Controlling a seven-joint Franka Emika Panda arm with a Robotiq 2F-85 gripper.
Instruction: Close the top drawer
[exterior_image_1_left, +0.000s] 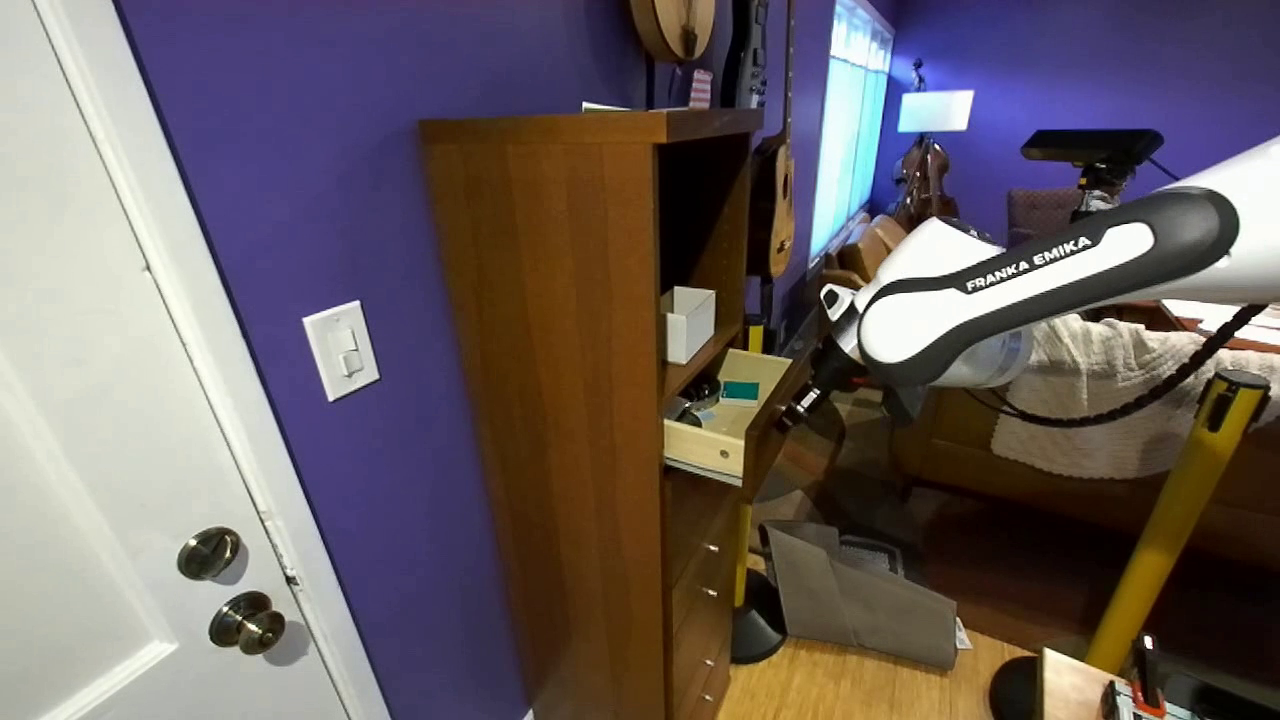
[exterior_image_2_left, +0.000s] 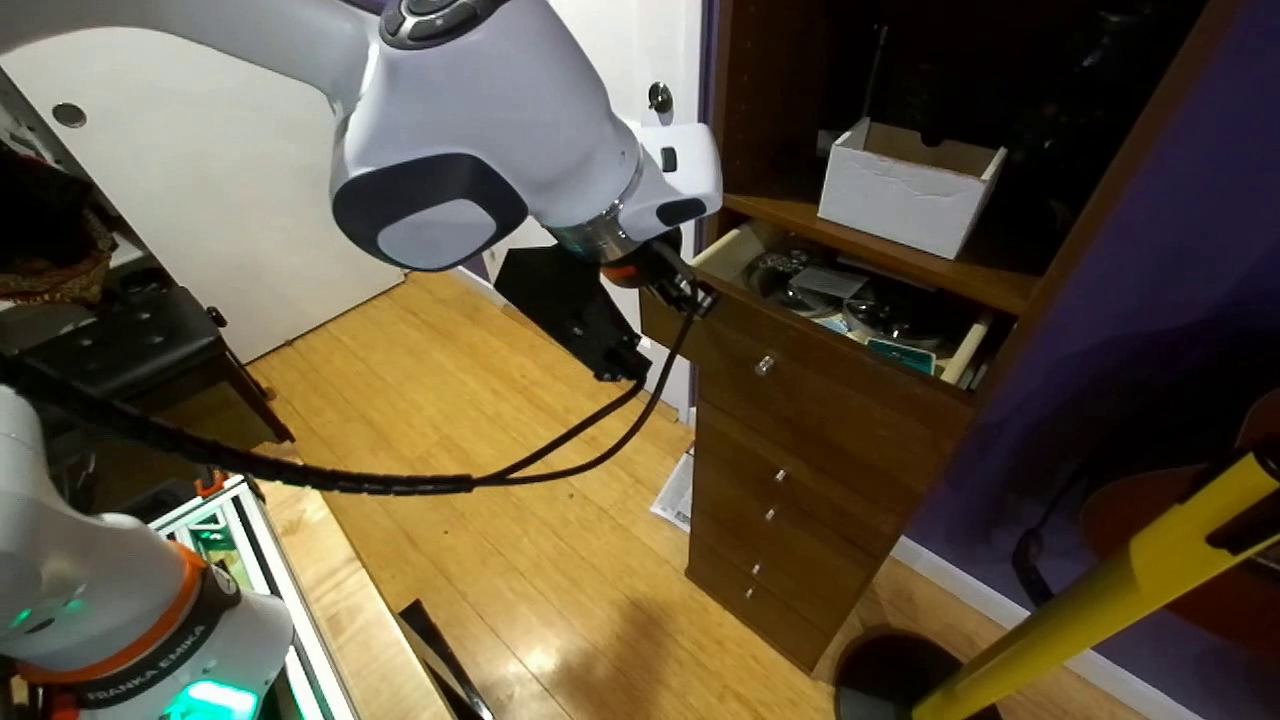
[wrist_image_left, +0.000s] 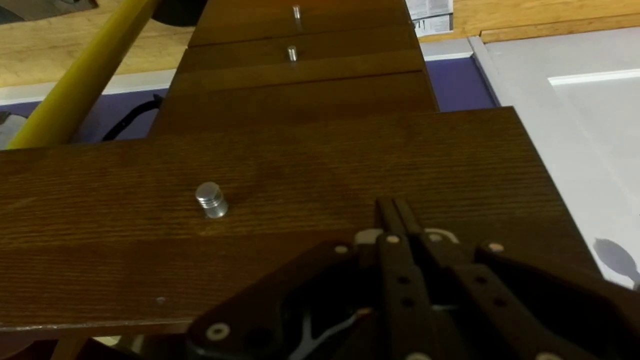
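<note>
The top drawer (exterior_image_1_left: 770, 435) of the brown cabinet (exterior_image_1_left: 560, 380) is pulled out, with its pale inner box and clutter showing. Its brown front with a round knob also shows in an exterior view (exterior_image_2_left: 830, 385) and fills much of the wrist view (wrist_image_left: 280, 170). My gripper (exterior_image_1_left: 787, 420) points at the outer face of this front, off to one side of the knob. In the wrist view the gripper's fingertips (wrist_image_left: 395, 202) are together with nothing between them. They are at or very near the wood; I cannot tell whether they touch. The gripper also shows in an exterior view (exterior_image_2_left: 704, 300).
A white box (exterior_image_2_left: 905, 195) stands on the shelf above the drawer. Lower drawers (exterior_image_2_left: 790, 500) with small knobs are shut. A yellow post (exterior_image_2_left: 1090, 600) stands close to the cabinet. A grey folded item (exterior_image_1_left: 860, 605) lies on the floor. A white door (exterior_image_1_left: 110, 400) is beside the cabinet.
</note>
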